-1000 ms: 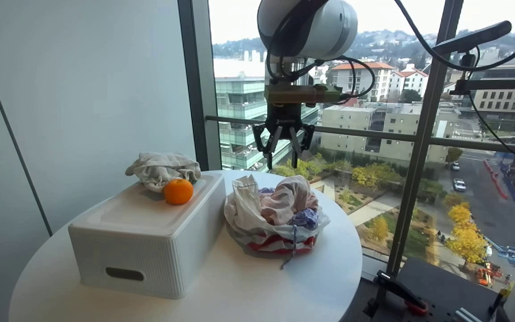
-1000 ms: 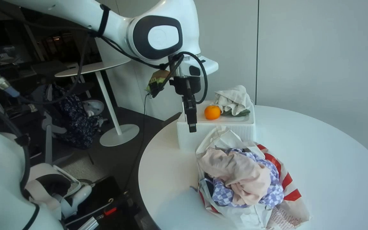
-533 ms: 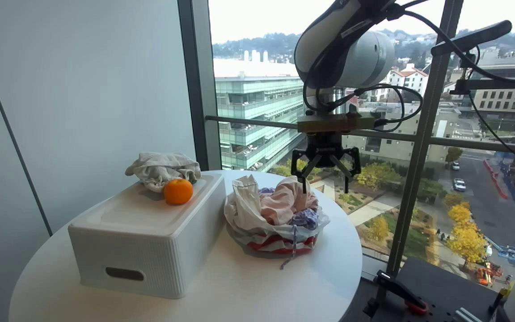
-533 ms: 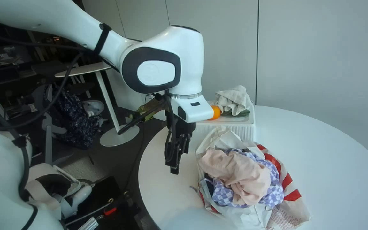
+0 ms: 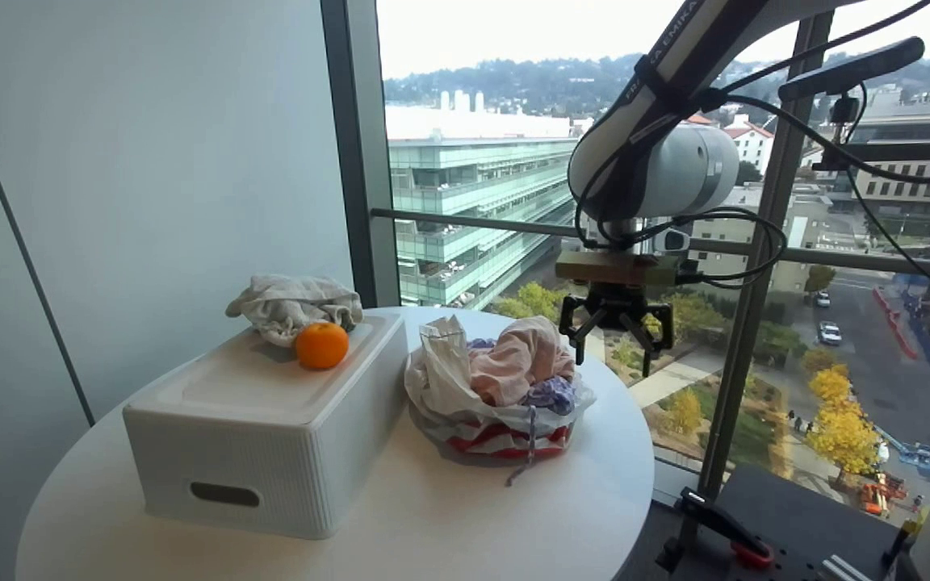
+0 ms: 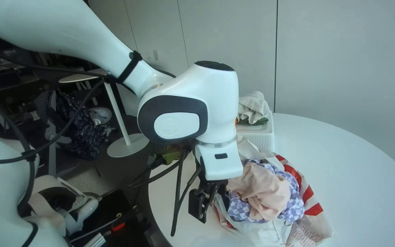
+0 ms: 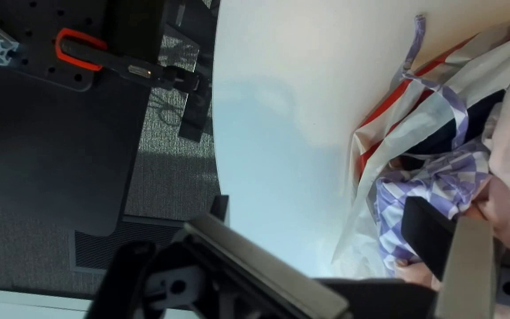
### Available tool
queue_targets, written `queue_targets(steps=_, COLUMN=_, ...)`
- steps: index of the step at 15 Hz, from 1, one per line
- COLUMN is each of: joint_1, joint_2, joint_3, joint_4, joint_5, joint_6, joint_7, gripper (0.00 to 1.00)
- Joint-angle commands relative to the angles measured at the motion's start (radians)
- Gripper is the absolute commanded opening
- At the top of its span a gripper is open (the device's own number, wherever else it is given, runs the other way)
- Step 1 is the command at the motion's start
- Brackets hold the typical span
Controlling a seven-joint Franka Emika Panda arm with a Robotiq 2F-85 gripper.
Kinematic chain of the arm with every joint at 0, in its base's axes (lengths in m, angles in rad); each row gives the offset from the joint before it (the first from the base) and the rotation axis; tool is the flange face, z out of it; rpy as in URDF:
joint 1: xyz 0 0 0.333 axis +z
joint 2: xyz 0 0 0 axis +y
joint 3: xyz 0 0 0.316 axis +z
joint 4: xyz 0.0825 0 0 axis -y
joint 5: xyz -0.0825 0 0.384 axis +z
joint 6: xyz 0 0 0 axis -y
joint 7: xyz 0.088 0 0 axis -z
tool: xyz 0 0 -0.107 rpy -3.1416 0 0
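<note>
Gripper point(image 5: 613, 361): jaws spread wide, nothing between them. Nearest: pink cloth point(image 5: 513, 371) and checked cloth point(image 5: 551, 394), bunched in striped bag point(image 5: 489, 440), frame centre, left of gripper in an exterior view; both cloths at right side of wrist view. No clear long axis. One finger point(image 7: 426, 234) overlaps checked cloth there; contact can't be told. Pink cloth cut off at right edge; dark item point(image 7: 436, 139) in bag mostly covered, unidentified. Orange point(image 5: 322, 345), near frame centre: only a sliver shows where arm point(image 6: 214, 99) stands in front.
</note>
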Motion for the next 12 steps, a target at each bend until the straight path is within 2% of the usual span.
queue_targets(steps=1, joint_1=-0.007, joint_2=0.134, joint_3=-0.013, joint_4=0.059, joint_5=-0.083, joint_6=0.074, joint_7=0.137, gripper=1.00)
queue_targets(steps=7, joint_1=0.030, joint_2=0.302, joint_3=-0.094, joint_4=0.129, joint_5=-0.196, joint_6=0.114, joint_7=0.303, gripper=1.00)
queue_targets(steps=12, joint_1=0.101, joint_2=0.394, joint_3=-0.171, joint_4=0.180, joint_5=-0.279, joint_6=0.252, joint_7=0.415, gripper=1.00)
